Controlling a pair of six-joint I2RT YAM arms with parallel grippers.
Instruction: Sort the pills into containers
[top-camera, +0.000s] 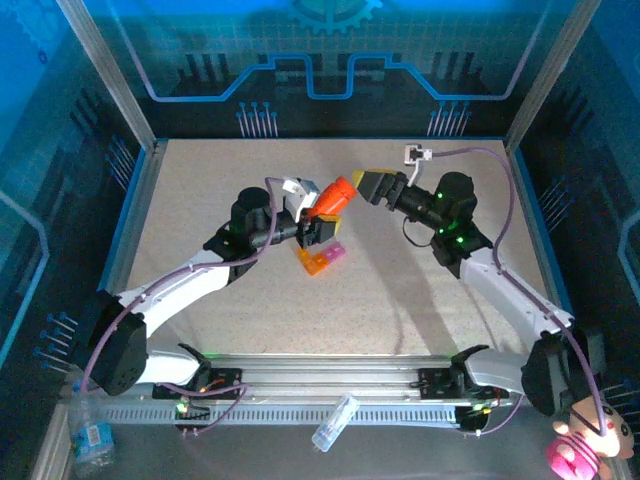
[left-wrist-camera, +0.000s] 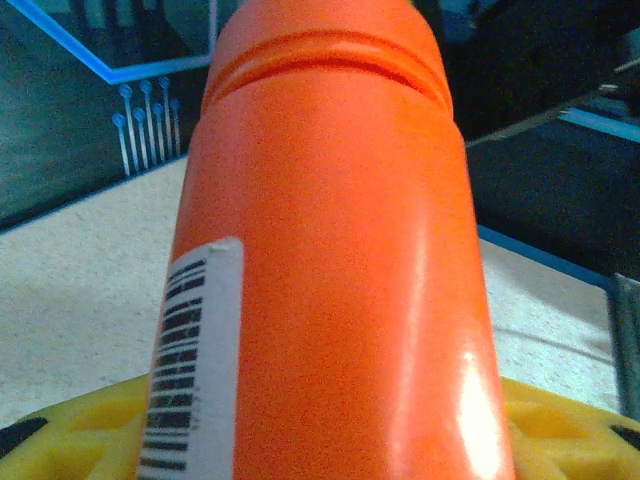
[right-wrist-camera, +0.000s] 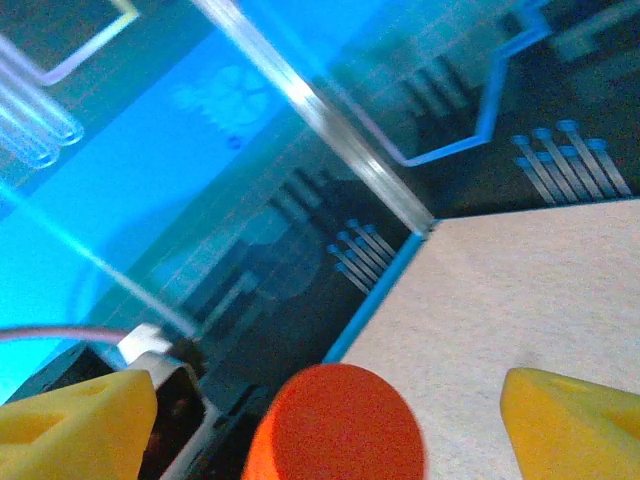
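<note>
Left hand (top-camera: 312, 228) grips the bottle (top-camera: 337, 195), tilted toward the right hand (top-camera: 366, 183), whose fingers (right-wrist-camera: 570, 420) stand wide either side of its cap (right-wrist-camera: 335, 425). Containers (top-camera: 322, 258) lie on the tabletop (top-camera: 220, 190) just below. Centre the cap before closing, and hold the bottle steady

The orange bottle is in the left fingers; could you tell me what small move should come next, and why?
Probably close the right fingers on the cap: they stand open either side of it, while the left fingers hold the orange bottle tilted towards them.
</note>
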